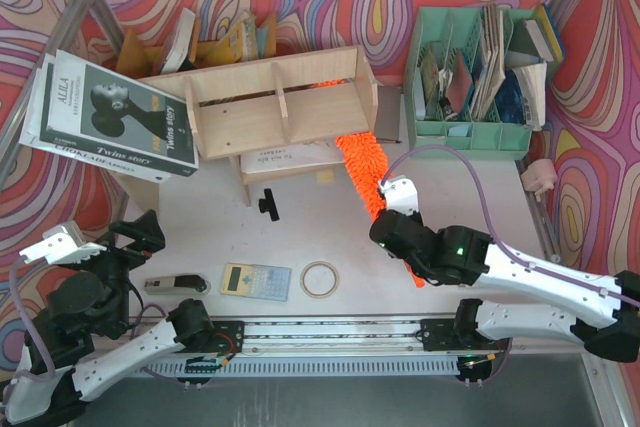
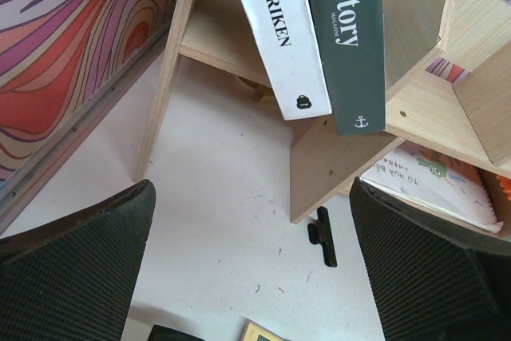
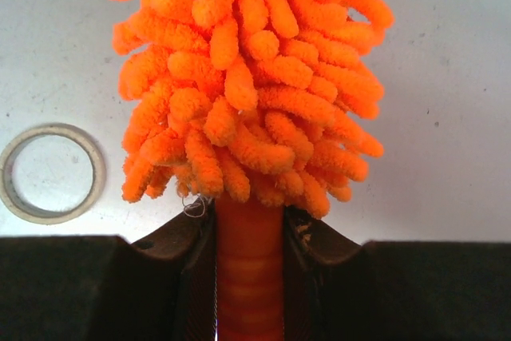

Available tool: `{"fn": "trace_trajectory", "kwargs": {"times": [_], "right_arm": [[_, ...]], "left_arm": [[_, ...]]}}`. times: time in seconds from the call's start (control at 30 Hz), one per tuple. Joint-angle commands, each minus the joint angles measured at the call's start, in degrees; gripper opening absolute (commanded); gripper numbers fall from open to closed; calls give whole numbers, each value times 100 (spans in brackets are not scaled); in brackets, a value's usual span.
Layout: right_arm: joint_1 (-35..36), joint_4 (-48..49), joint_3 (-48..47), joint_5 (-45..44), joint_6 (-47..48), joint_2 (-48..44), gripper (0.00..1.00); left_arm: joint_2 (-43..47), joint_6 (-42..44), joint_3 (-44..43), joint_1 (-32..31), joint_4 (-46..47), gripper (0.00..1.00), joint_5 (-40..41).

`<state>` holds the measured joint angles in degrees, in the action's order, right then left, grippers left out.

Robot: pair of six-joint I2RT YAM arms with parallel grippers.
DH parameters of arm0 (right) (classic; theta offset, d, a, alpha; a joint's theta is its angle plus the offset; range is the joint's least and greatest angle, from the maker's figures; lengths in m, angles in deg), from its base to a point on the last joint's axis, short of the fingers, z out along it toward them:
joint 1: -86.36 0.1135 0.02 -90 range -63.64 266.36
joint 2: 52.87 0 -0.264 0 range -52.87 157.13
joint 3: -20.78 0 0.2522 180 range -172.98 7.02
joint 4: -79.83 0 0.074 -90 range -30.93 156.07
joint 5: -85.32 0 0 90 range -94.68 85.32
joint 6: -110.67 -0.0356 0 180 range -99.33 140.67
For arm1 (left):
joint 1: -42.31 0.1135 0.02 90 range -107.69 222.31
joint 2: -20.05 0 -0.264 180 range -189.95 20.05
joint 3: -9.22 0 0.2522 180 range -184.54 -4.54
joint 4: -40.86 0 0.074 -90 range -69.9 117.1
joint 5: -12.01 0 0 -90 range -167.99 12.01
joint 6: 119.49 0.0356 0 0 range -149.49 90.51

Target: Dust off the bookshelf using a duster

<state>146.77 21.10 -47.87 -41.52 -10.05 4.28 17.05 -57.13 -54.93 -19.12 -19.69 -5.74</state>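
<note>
The pale-wood bookshelf (image 1: 275, 107) stands at the back middle, with two large books (image 1: 105, 117) leaning on its left end. The orange fluffy duster (image 1: 360, 169) runs from the shelf's lower right end down to my right gripper (image 1: 392, 222), which is shut on its smooth orange handle (image 3: 249, 269). The fluffy head (image 3: 251, 69) fills the right wrist view; its far tip (image 1: 325, 84) shows inside the shelf. My left gripper (image 1: 125, 237) is open and empty at the near left; its view shows the shelf's underside (image 2: 335, 157) and the books (image 2: 319, 37).
A mint-green organiser (image 1: 475, 77) with books stands back right. On the table lie a black clip (image 1: 268, 204), a calculator (image 1: 255, 281), a tape ring (image 1: 321, 279) and a small dark tool (image 1: 175, 285). Cardboard book holders (image 1: 215, 42) stand behind the shelf.
</note>
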Motion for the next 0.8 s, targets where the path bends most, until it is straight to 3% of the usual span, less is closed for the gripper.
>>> {"fn": "trace_trajectory", "kwargs": {"times": [0.0, 0.77], "right_arm": [[-10, 691, 324, -259, -215, 78, 0], [21, 1997, 559, 1365, 472, 635, 0]], "left_arm": [[80, 47, 65, -18, 55, 98, 0], [36, 74, 67, -18, 77, 98, 0]]}}
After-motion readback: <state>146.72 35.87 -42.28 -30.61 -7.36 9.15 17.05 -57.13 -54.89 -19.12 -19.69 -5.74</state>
